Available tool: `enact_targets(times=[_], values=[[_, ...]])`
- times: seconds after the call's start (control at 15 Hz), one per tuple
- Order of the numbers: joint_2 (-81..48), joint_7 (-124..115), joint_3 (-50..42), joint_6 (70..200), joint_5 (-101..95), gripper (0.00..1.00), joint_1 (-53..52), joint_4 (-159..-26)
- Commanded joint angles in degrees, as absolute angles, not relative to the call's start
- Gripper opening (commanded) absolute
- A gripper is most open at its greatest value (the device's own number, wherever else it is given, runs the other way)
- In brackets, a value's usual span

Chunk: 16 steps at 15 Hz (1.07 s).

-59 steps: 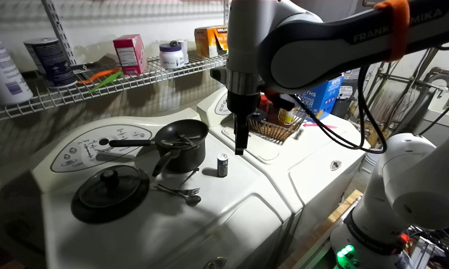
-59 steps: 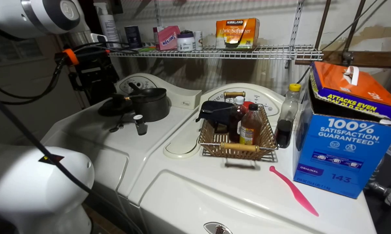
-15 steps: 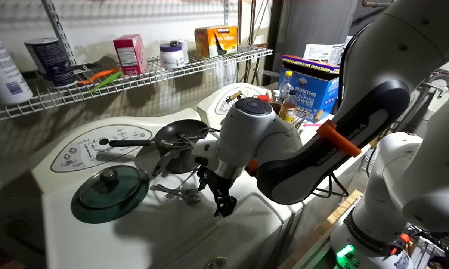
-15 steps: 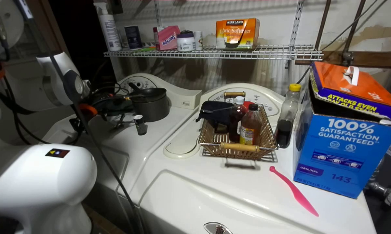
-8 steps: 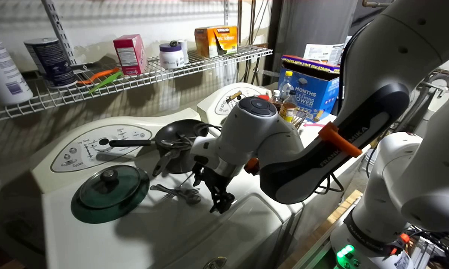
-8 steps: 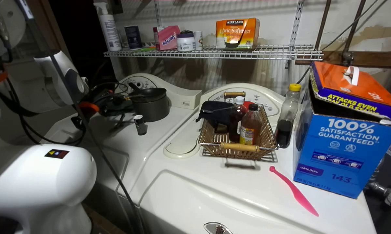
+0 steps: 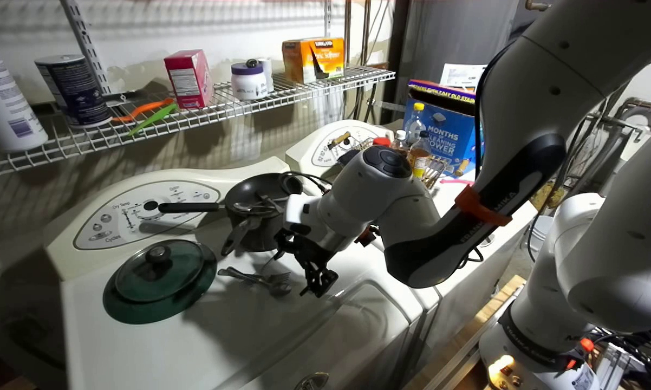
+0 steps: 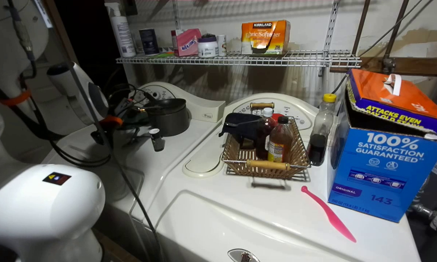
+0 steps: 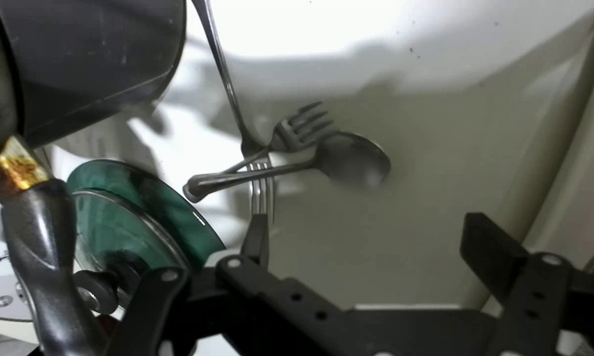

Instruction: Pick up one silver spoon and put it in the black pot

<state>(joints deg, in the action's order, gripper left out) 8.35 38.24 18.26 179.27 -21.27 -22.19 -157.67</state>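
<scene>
1. We are seeing the gripper (image 9: 368, 242) hovering above the white appliance top (image 9: 425, 198), its jaws standing wide apart and grasping nothing.
2. The silver spoon (image 9: 349, 157) is lying in a small tangle: its handle is crossing the tines of one fork (image 9: 263, 198) and overlapping the handle end of a second fork (image 9: 289, 136).
3. In an exterior view, the black pot (image 7: 260, 185) is standing near the spoon, toward the control panel (image 7: 141, 215), with metal utensils (image 7: 243, 206) lying inside.
4. We are judging the spoon light, rigid and sturdy; its smooth metal is probably going to be slippery, most of all around the rounded bowl.
5. We are favouring the neck, just behind the bowl, as the place to take hold. The jaws are standing roughly along the spoon's length, so we are expecting to need a turn of the wrist before closing across it.
6. Being thin, the neck is sitting close to the surface, so we are planning on a low, gentle descent. The second fork's head is lying just beside it, and a careless pinch could be catching both.
7. The bowl is lying in shadow, so we are not able to tell surely whether it is facing up or down.
</scene>
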Motion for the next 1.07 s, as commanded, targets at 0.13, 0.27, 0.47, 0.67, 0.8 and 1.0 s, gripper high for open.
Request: enact_targets(times=[0.13, 0.27, 0.47, 0.67, 0.8, 1.0], values=[[7.3, 35.8, 24.1, 181.4, -30.4, 1.00, -12.2, -157.4], [6.2, 35.8, 25.8, 181.9, -31.7, 1.00, -10.6, -157.4], [4.8, 36.2, 28.2, 183.3, -33.2, 1.00, -9.4, -157.2], [4.7, 36.3, 30.5, 183.9, -34.7, 1.00, -7.4, -157.1], [5.0, 36.1, 32.1, 183.9, -35.3, 1.00, -5.7, -156.9], [4.8, 35.7, 34.4, 183.4, -36.0, 1.00, -2.7, -156.0]])
